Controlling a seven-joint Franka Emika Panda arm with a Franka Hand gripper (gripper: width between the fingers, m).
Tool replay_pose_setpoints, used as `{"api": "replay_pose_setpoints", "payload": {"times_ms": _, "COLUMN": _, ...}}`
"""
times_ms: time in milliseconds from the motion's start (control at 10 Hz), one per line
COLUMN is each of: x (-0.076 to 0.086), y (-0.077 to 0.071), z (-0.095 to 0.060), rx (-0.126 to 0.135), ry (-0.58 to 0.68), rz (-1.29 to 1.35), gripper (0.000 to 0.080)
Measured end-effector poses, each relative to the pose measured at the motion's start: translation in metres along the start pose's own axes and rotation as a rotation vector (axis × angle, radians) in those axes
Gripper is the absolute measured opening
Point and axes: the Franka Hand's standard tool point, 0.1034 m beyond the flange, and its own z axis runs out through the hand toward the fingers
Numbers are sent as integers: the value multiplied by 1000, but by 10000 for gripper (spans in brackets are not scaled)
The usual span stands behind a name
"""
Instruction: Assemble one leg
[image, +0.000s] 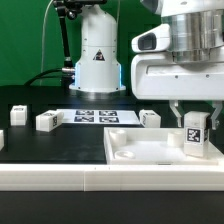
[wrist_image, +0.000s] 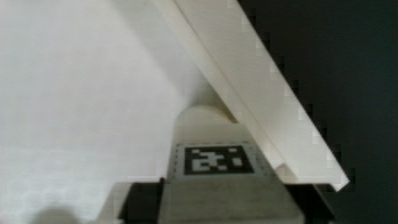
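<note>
A leg (image: 195, 134), a chunky white block with a black-and-white tag, stands upright in the near right corner of the large white panel (image: 140, 152). My gripper (image: 195, 112) is shut on the leg, its fingers on either side of the leg's top. In the wrist view the leg (wrist_image: 217, 160) sits between the two dark fingers (wrist_image: 151, 198) and points into the corner where the panel's floor (wrist_image: 89, 90) meets its raised rim (wrist_image: 249, 70). I cannot tell whether the leg's lower end touches the panel.
Three loose legs lie on the black table behind the panel: one (image: 17, 115) at the exterior view's left, one (image: 47, 121) beside it, one (image: 149, 118) at the panel's far edge. The marker board (image: 105, 117) lies between them. A white robot base (image: 97, 60) stands at the back.
</note>
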Motion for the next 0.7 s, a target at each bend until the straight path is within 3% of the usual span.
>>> {"api": "replay_pose_setpoints", "payload": {"times_ms": 300, "x": -1, "y": -2, "z": 1, "rx": 4, "ry": -4, "rz": 234, "gripper": 294}}
{"api": "replay_pose_setpoints", "payload": {"times_ms": 400, "x": -3, "y": -3, "z": 1, "rx": 8, "ry": -9, "rz": 268, "gripper": 376}}
{"api": "replay_pose_setpoints", "payload": {"times_ms": 500, "x": -3, "y": -3, "z": 1, "rx": 8, "ry": -9, "rz": 240, "gripper": 376}}
{"api": "replay_pose_setpoints", "payload": {"times_ms": 700, "x": -1, "y": -1, "z": 0, "rx": 3, "ry": -11, "rz": 138, "gripper": 620}}
